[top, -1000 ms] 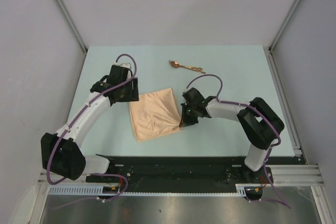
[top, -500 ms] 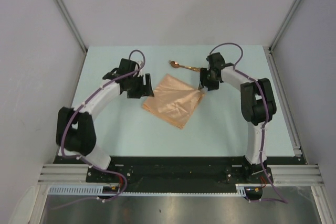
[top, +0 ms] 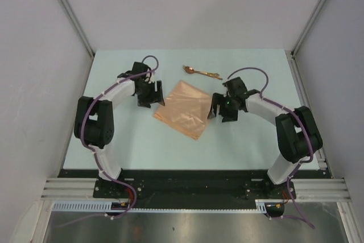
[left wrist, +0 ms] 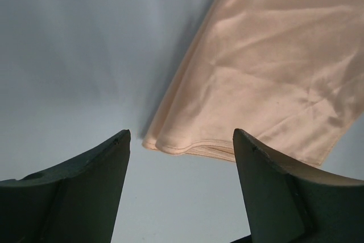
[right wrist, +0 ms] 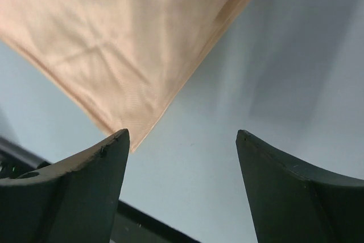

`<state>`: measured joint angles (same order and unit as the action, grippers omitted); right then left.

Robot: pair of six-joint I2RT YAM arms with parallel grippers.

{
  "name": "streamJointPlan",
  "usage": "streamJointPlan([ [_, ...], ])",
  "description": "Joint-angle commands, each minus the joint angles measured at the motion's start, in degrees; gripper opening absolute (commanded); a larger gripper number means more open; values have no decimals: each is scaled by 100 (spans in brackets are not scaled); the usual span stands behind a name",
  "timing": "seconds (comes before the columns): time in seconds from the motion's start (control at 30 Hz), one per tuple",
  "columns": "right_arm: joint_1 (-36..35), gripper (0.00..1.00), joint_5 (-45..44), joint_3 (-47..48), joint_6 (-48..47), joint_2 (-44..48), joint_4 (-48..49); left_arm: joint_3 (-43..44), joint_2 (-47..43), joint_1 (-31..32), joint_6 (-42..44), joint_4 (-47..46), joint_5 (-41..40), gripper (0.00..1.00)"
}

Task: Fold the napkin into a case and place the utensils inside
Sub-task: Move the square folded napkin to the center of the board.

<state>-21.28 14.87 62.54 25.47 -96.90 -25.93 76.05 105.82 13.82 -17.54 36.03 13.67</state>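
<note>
Top external view has the napkin point(top: 185, 108) lying flat near the middle of the table point(top: 114, 140) as a folded diamond, one corner pointing to 6 o'clock. The utensils point(top: 202, 72) lie together at its 12 to 1 o'clock, apart from the cloth.

The left gripper point(top: 154, 98) sits at the napkin's 10 o'clock corner, with its arm bent sharply at the elbow and reaching in from 9 o'clock. In the left wrist view the jaws stand wide apart with nothing between them. The napkin point(left wrist: 267, 72) shows a layered folded corner just ahead of the left gripper point(left wrist: 181, 135).

The right gripper point(top: 218, 110) is just off the napkin's 3 o'clock corner, and its arm curves in from 4 o'clock. The right wrist view shows those jaws apart too and holding nothing. A point of the napkin point(right wrist: 125, 38) ends beside the left-hand finger of the right gripper point(right wrist: 182, 135).

A second ago the cloth was a larger square nearer the arm bases, and the right gripper pinched its right corner. Half a second ago it already lay as this diamond, with the right gripper up at its 1 o'clock corner by the utensils. That gripper has since let go and dropped back toward 3 o'clock.
</note>
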Motion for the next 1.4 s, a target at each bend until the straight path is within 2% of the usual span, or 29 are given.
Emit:
streamJointPlan([
  [0.0, -490, 81, 683, -514, 677, 365, 992, -116, 123, -248, 225, -8, 21, 76],
  [0.13, -632, 80, 718, -691, 766, 435, 1134, -275, 325, -275, 242, -61, 65, 73],
  [0.3, -632, 80, 754, -866, 775, 497, 1213, -713, 343, -275, 137, -316, 496, 68],
  [0.4, -632, 80, 762, -1007, 801, 532, 1301, -767, 378, -275, 76, -369, 540, 63],
  [0.43, -641, 79, 763, -1051, 801, 549, 1327, -793, 352, -275, 32, -412, 523, 55],
  [0.5, -641, 79, 710, -1121, 819, 558, 1328, -863, 325, -275, -4, -413, 522, 49],
  [0.57, -615, 79, 640, -1165, 828, 576, 1319, -942, 308, -284, -39, -413, 540, 38],
  [0.63, -544, 79, 560, -1200, 836, 576, 1310, -1267, 106, -284, -179, -596, 662, 28],
  [0.7, -386, 79, 526, -1183, 810, 550, 1301, -1644, -165, -293, -302, -711, 690, 23],
  [0.8, -132, 79, 490, -1060, 714, 444, 1293, -2345, -535, -284, -670, -1079, 795, 1],
  [0.83, -79, 79, 490, -1017, 696, 348, 1293, -2575, -858, -275, -976, -1411, 891, 0],
  [0.97, 53, 79, 473, -508, 573, 23, 1301, -3937, -1931, -74, -2128, -2265, 1050, 0],
  [1.0, 71, 79, 473, -402, 547, -73, 1301, -4558, -2177, 40, -2653, -2754, 1050, 0],
  [1.03, 97, 79, 473, -279, 538, -292, 1301, -4816, -2650, 311, -2910, -2925, 989, 0],
  [1.13, 150, 79, 508, 178, 433, -644, 1310, -5486, -3206, 856, -3685, -3409, 708, 3],
  [1.2, 159, 79, 577, 530, 345, -935, 1301, -5601, -3550, 981, -3809, -3288, 637, 16],
  [1.23, 176, 79, 622, 635, 240, -1023, 1293, -5593, -3646, 1008, -3775, -3139, 593, 36],
  [1.3, 212, 76, 701, 916, 134, -1243, 1257, -5436, -3963, 999, -3478, -2483, 454, 58],
  [1.37, 229, 72, 815, 1075, -111, -1383, 1257, -5041, -4269, 991, -3222, -1927, 164, 66],
])
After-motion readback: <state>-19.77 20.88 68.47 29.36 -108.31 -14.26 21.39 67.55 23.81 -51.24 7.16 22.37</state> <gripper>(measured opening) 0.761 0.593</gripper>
